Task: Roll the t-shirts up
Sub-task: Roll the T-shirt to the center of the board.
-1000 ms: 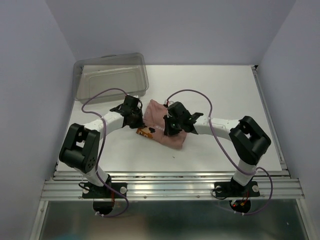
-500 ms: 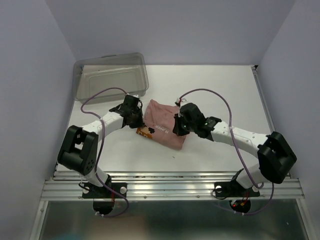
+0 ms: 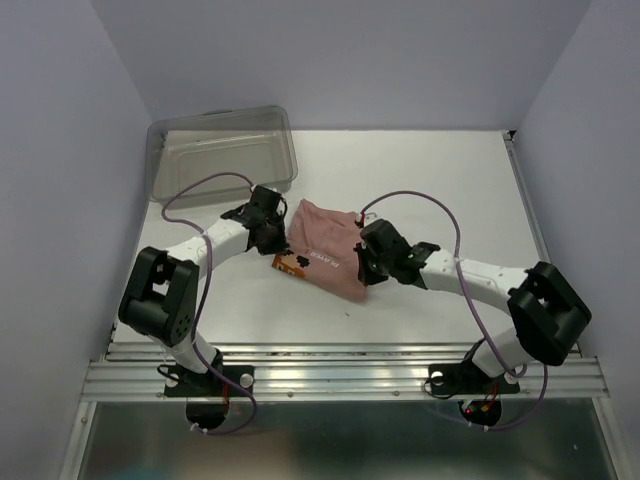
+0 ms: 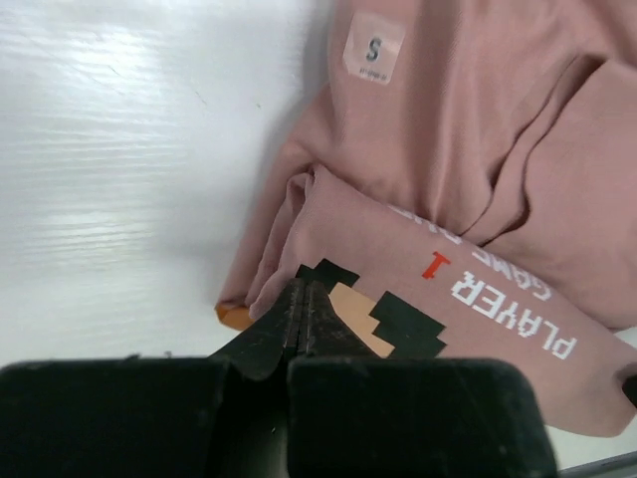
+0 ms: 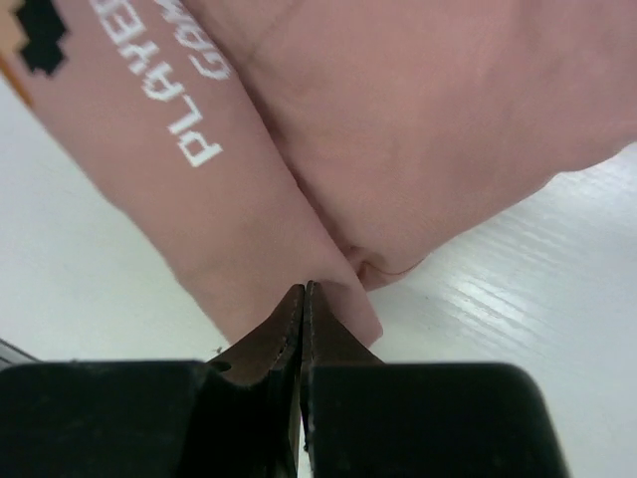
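The dusty-pink t-shirt (image 3: 325,252) lies folded into a thick bundle at mid-table, its orange and black graphic (image 3: 291,265) at the left end. My left gripper (image 3: 272,236) is at that left end, jaws pressed shut, tips resting on the fold by the graphic (image 4: 398,324); no cloth shows between them. The left wrist view shows the shirt (image 4: 468,149) with white lettering. My right gripper (image 3: 362,268) is at the bundle's right near corner, jaws shut, tips (image 5: 304,291) against the shirt's edge (image 5: 398,129) with no cloth between them.
A clear plastic bin (image 3: 222,150) stands at the back left, just behind the left arm. A white size label (image 4: 373,48) shows on the shirt. The white table (image 3: 450,180) ends at a metal rail along the near edge.
The right arm has swung its elbow out to the right and stretched low; its gripper has shifted from the bundle's top to its right near corner. The left gripper has barely moved.
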Tool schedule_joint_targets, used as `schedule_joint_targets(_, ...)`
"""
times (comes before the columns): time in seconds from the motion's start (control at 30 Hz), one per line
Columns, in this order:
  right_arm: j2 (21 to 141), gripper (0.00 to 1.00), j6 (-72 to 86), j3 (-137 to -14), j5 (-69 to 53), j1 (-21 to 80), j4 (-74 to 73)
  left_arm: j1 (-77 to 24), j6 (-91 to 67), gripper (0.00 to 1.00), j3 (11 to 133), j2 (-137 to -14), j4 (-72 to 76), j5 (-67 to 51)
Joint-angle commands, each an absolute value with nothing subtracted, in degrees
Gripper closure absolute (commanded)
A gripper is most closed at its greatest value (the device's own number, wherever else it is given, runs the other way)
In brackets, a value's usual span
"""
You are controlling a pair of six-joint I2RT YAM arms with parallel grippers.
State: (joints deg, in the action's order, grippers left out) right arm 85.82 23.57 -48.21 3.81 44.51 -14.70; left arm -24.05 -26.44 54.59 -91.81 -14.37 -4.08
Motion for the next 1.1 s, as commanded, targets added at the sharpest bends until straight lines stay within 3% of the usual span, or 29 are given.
schedule_joint_targets(0.0, 79.28, 0.98, 17.76, -54.13, 8.17, 47.10, -17.22, -24.00, -24.61, 0.99, 62.56, -83.33, -20.73, 2.28)
schedule_joint_targets(0.1, 78.40, 0.88, 14.69, -57.82, 11.24, 49.73, -19.59, -23.29, -23.91, 0.91, 65.82, -80.43, -23.81, 3.86)
schedule_joint_targets(0.17, 79.53, 0.73, 12.76, -60.80, 12.48, 51.50, -20.91, -21.98, -23.82, 0.85, 66.53, -78.67, -25.13, 3.87)
schedule_joint_targets(0.33, 85.33, 0.52, 8.53, -65.91, 20.54, 59.74, -22.41, -18.64, -24.17, 0.72, 66.10, -74.71, -26.19, 2.99)
schedule_joint_targets(0.4, 89.28, 0.40, 6.86, -68.27, 25.71, 62.04, -22.59, -16.89, -24.34, 0.71, 65.31, -72.69, -26.45, 3.51)
schedule_joint_targets(0.47, 91.66, 0.35, 6.68, -69.69, 28.99, 64.50, -22.50, -15.56, -24.87, 0.67, 64.60, -70.85, -26.89, 3.87)
schedule_joint_targets(0.6, 97.81, 0.34, 4.84, -72.86, 33.21, 67.49, -23.12, -12.84, -25.40, 0.66, 62.76, -68.21, -26.90, 4.22)
schedule_joint_targets(0.77, 103.09, 0.25, 0.62, -72.08, 39.28, 71.02, -19.52, -11.95, -25.40, 0.67, 61.26, -67.41, -26.81, 3.34)
schedule_joint_targets(1.07, 105.90, 0.29, -5.01, -69.61, 41.39, 72.42, -15.30, -11.78, -25.22, 0.66, 60.03, -67.67, -25.67, 1.85)
